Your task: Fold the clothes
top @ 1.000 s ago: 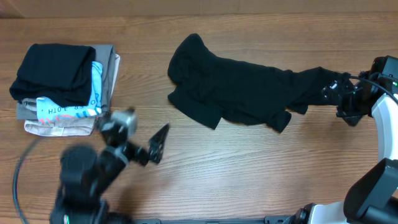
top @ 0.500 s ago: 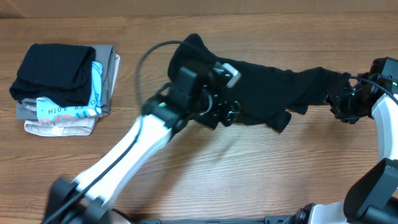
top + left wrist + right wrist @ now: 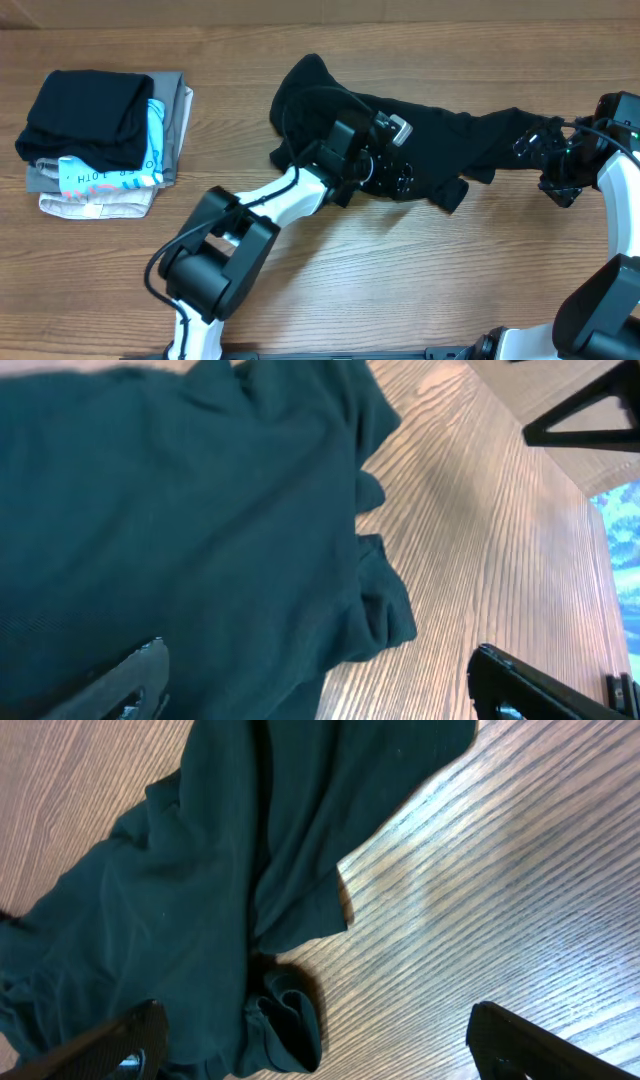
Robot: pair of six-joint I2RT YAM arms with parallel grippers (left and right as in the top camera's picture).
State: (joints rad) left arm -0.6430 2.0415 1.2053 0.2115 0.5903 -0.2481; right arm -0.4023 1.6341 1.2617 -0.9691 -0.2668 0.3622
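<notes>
The clothes, a black T-shirt (image 3: 440, 130), lie crumpled across the middle of the wooden table (image 3: 400, 270), stretched from the far centre to the right. My left gripper (image 3: 398, 178) hovers low over the shirt's front edge, open. In the left wrist view the shirt (image 3: 180, 510) fills the left, with one fingertip (image 3: 130, 680) over cloth and the other over bare wood, around the left gripper (image 3: 320, 695). My right gripper (image 3: 540, 160) is open at the shirt's right end. In the right wrist view a bunched hem (image 3: 285, 1020) lies between the jaws of the right gripper (image 3: 320, 1050), ungripped.
A stack of folded garments (image 3: 100, 140), black on top of light-blue-and-white, grey and beige ones, sits at the far left. My left arm (image 3: 270, 200) stretches diagonally from the near left to the shirt. Bare wood lies in front of the shirt.
My left arm has swung from the near left of the table up and right over the shirt. The right gripper stays at the shirt's right end, now open.
</notes>
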